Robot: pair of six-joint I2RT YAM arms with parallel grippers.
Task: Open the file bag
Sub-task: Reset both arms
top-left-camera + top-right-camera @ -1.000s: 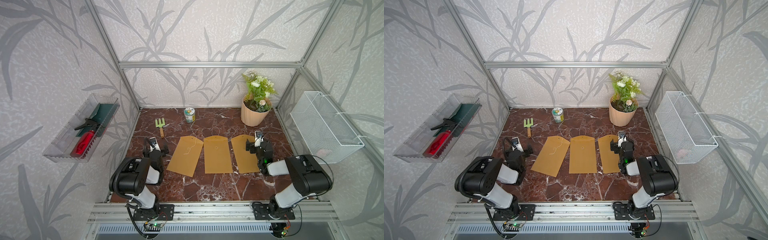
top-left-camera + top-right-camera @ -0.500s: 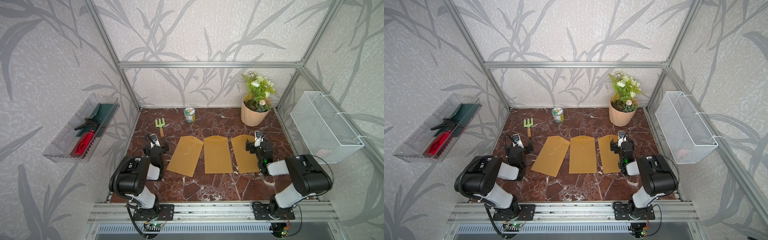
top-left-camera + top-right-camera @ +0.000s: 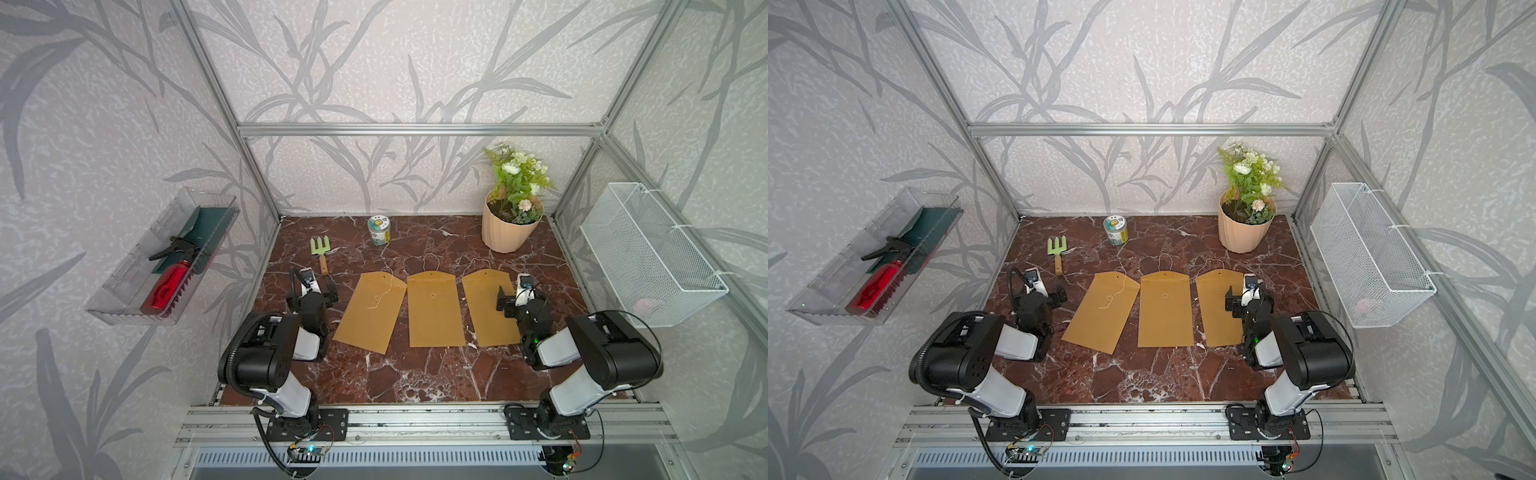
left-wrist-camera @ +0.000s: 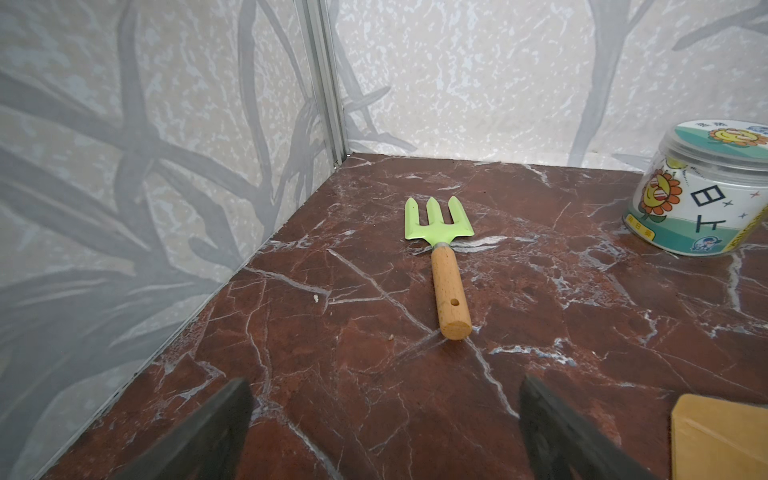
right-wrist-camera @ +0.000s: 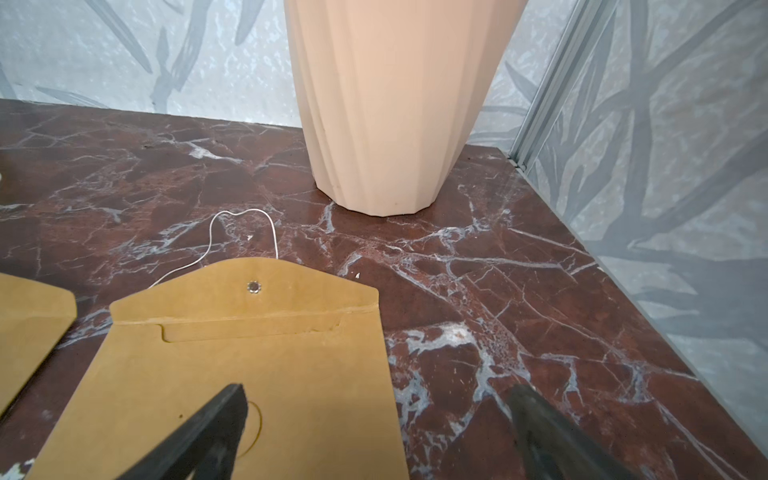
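Three brown paper file bags lie side by side on the marble table in both top views: left file bag point(image 3: 368, 309), middle one point(image 3: 434, 311), right one point(image 3: 488, 309). A white string lies loose across the left bag's face. The strings of the other two trail toward the back. My left gripper point(image 3: 311, 294) is open over bare marble left of the left bag, whose corner point(image 4: 719, 440) shows in the left wrist view. My right gripper point(image 5: 374, 409) is open and empty, one finger point(image 5: 220, 424) over the right bag point(image 5: 257, 365), whose flap lies unfolded.
A green hand fork point(image 3: 321, 253) with a wooden handle lies just beyond my left gripper. A small printed can point(image 3: 379, 230) and a pink flower pot point(image 3: 509, 226) stand at the back. A clear tray point(image 3: 124, 293) and a wire basket point(image 3: 648, 253) hang on the side walls.
My left gripper has moved a little toward the back, nearer the hand fork. The right arm has moved a little toward the front; the bags have not moved.
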